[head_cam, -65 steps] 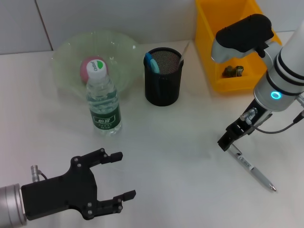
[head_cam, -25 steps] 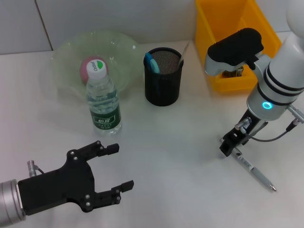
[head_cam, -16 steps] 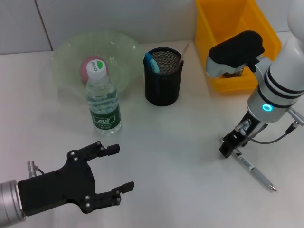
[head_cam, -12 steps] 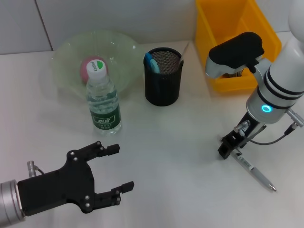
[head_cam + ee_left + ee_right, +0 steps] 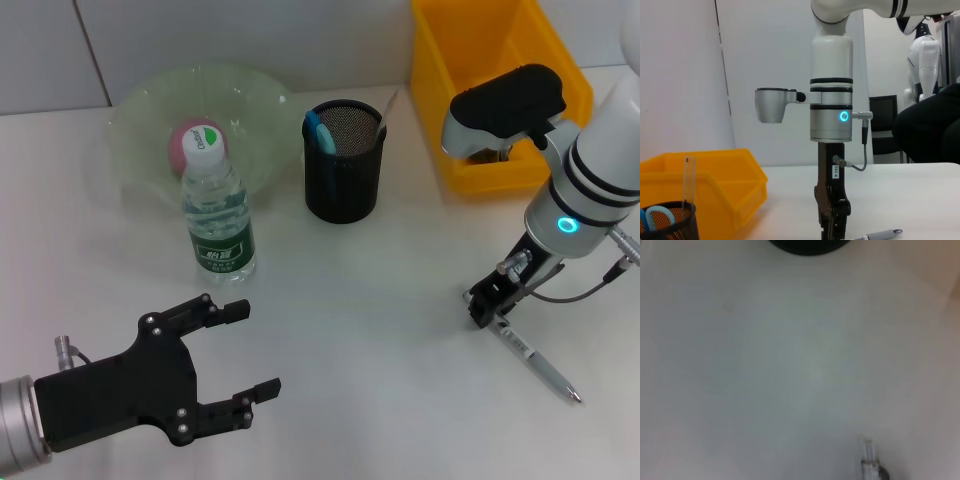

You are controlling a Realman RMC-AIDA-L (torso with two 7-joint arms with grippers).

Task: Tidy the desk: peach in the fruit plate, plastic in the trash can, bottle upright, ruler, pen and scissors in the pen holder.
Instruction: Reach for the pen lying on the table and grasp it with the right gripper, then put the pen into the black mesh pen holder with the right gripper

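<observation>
A silver pen [image 5: 535, 359] lies flat on the white table at the right. My right gripper [image 5: 484, 304] points down at the pen's far end, touching or just above it; it also shows in the left wrist view [image 5: 832, 224], beside the pen [image 5: 877, 234]. The pen's end [image 5: 869, 460] shows in the right wrist view. A pink peach [image 5: 188, 140] sits in the green fruit plate [image 5: 140, 110]. In front of the plate stands the bottle [image 5: 216, 219], upright. The black pen holder [image 5: 343, 165] holds blue scissors [image 5: 316, 131] and a ruler [image 5: 381, 119]. My left gripper [image 5: 260, 348] hangs open at the front left.
A yellow trash can [image 5: 489, 90] stands at the back right with a dark scrap [image 5: 492, 150] inside, partly hidden by my right arm. It also shows in the left wrist view [image 5: 715, 185], next to the pen holder [image 5: 667, 222].
My right gripper has come down beside the pen's end. The pen has not moved. The left gripper has drifted slightly higher.
</observation>
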